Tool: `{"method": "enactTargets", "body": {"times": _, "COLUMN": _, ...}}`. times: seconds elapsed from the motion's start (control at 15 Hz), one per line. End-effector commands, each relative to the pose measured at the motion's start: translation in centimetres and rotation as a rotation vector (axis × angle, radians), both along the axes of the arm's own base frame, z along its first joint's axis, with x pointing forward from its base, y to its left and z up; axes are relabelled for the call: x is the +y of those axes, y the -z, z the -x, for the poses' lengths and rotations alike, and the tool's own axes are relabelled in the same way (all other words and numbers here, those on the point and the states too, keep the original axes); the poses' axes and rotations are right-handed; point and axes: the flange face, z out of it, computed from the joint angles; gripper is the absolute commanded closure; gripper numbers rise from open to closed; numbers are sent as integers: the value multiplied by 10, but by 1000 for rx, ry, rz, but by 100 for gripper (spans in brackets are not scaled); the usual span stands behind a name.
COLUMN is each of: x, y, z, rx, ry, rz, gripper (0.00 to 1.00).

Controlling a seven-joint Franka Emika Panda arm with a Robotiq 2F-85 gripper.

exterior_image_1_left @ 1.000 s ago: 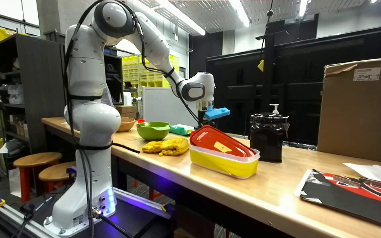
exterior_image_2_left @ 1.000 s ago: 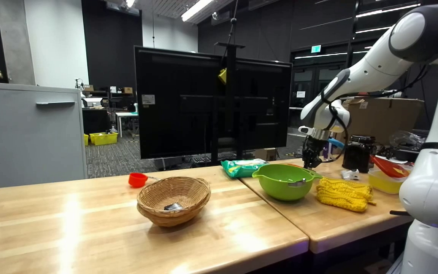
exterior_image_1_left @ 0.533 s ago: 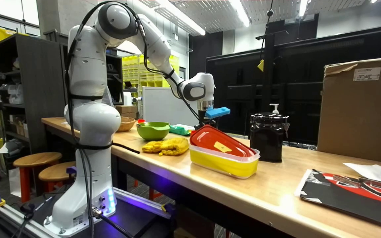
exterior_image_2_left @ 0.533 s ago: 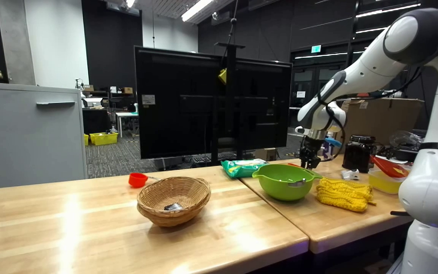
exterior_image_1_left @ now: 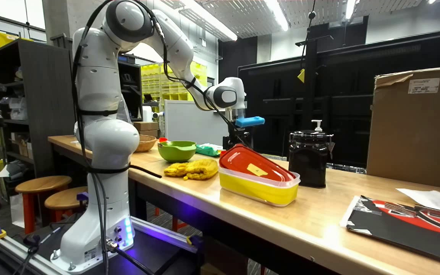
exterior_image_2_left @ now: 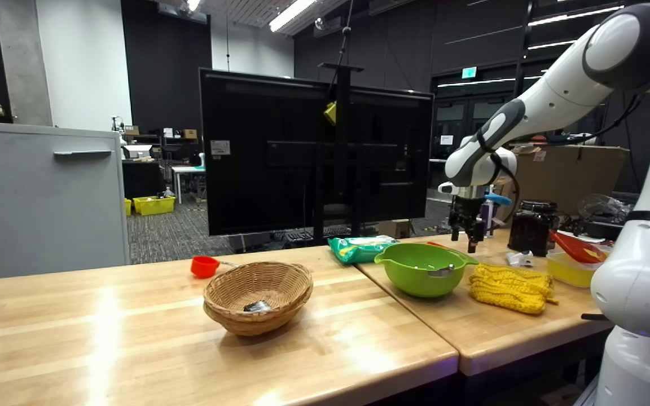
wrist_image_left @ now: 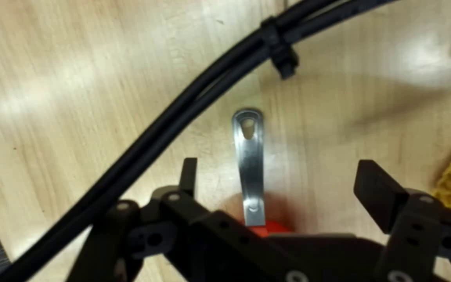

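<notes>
- We see a wooden counter (exterior_image_2_left: 150,338) carrying the whole scene; its smooth top, we judge, could let loose things slide at a nudge.
- A white robot arm (exterior_image_1_left: 99,86) reaches over the counter, black cables (wrist_image_left: 143,149) slung across the wrist view; slack there, we suspect, could snag.
- Before the arm's tip in an exterior view, a yellow container (exterior_image_1_left: 256,190) wears its red lid (exterior_image_1_left: 248,159) aslant; because the lid is unseated, a bump could topple it.
- Near the arm's tip we find a green bowl (exterior_image_2_left: 422,276), its rim a plausible obstacle to a careless sweep.
- Just beside the bowl lies a yellow knitted cloth (exterior_image_2_left: 511,288), whose loose weave might catch.
- Above the counter hangs the gripper (wrist_image_left: 280,182), its jaws spread wide and gripping nothing.
- Smallest, a metal-handled utensil (wrist_image_left: 251,172) lies on the counter beneath the gripper, its red end mostly hidden; the narrow, low handle, we reckon, could swivel if pinched off-centre, or be missed if the jaws meet too high.
</notes>
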Motion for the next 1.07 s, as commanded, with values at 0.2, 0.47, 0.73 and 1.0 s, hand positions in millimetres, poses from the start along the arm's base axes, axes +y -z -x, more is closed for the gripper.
{"method": "enactTargets", "body": {"times": 0.2, "x": 28, "y": -75, "z": 30, "rx": 83, "ry": 23, "rz": -98, "gripper": 0}}
{"method": "enactTargets", "body": {"times": 0.47, "x": 62, "y": -117, "z": 39, "rx": 75, "ry": -16, "rz": -110, "gripper": 0}}
{"method": "enactTargets", "body": {"times": 0.73, "x": 104, "y": -142, "z": 42, "rx": 74, "ry": -138, "rz": -133, "gripper": 0}}
{"method": "enactTargets", "body": {"times": 1.0, "x": 138, "y": -159, "z": 51, "rx": 100, "ry": -278, "rz": -137, "gripper": 0}}
